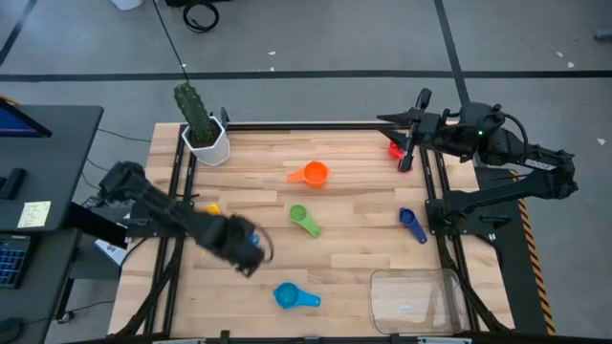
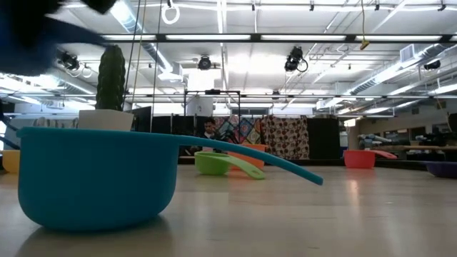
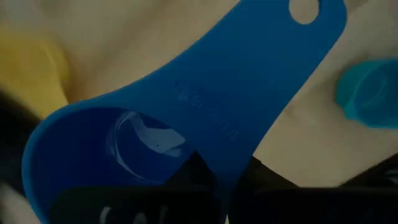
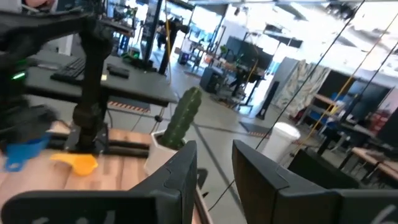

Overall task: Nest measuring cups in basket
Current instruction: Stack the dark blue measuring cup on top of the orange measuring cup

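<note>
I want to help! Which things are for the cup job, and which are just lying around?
For the job: orange cup, green cup, red cup, yellow cup, dark blue cup, light blue cup, blue cup in left gripper, basket.
Just there: cactus pot.

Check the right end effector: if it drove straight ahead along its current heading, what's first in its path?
Likely the cactus in its white pot: the right end effector points straight at it across the table. Nothing nearer shows, though depth is unclear.

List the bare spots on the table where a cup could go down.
Free: the strip between the light blue cup and the basket; also between the orange cup and the red cup. Crowded: around the left gripper and green cup.
</note>
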{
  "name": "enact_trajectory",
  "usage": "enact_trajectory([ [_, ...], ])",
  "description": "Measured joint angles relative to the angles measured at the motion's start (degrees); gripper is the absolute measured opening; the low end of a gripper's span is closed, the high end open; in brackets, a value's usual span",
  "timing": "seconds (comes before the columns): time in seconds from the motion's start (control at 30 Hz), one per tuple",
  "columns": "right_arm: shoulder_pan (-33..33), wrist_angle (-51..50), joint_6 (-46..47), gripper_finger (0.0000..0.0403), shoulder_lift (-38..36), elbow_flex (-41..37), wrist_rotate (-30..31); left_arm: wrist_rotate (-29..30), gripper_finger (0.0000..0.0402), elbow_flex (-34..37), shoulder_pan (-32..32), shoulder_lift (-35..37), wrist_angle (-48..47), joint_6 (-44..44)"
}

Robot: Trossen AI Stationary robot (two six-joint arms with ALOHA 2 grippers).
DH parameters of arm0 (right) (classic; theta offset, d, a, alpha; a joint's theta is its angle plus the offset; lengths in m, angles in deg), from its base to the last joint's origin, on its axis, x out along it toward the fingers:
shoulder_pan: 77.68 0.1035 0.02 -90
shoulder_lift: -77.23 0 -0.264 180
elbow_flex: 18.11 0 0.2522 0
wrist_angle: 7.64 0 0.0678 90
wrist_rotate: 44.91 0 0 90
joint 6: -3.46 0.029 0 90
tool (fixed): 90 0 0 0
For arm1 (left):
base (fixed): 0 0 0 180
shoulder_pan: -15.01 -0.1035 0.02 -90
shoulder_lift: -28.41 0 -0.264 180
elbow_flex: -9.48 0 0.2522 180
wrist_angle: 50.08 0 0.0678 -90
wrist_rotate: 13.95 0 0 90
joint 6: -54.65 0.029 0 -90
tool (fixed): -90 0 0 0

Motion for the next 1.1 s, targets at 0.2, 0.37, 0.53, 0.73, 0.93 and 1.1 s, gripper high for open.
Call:
enact_trajectory([
  [0.2,-0.02,-0.99,5.21,0.0107,0.12,0.00,-0.10,1.58,0.0017,0.00,-13.33,4.16,-0.34,30.12],
  [0.37,-0.02,-0.70,10.18,0.0107,0.17,0.00,-0.37,1.51,0.0017,0.00,-24.11,4.39,1.83,60.72],
  [0.53,-0.02,0.53,13.70,0.0107,0.26,0.00,-0.34,1.40,0.0017,0.00,-33.57,4.37,9.41,86.62],
  [0.73,-0.02,2.52,14.08,0.0107,0.28,0.00,-0.33,1.13,0.0017,-0.02,-41.45,3.89,21.85,104.59],
  [0.93,-0.06,3.48,15.57,0.0107,0.28,0.00,-0.30,-1.50,0.0017,-0.07,-44.92,1.77,29.81,105.96],
  [1.1,-0.11,3.71,16.00,0.0107,0.28,0.00,-0.25,-5.20,0.0017,-0.07,-45.43,-3.46,35.59,106.62],
])
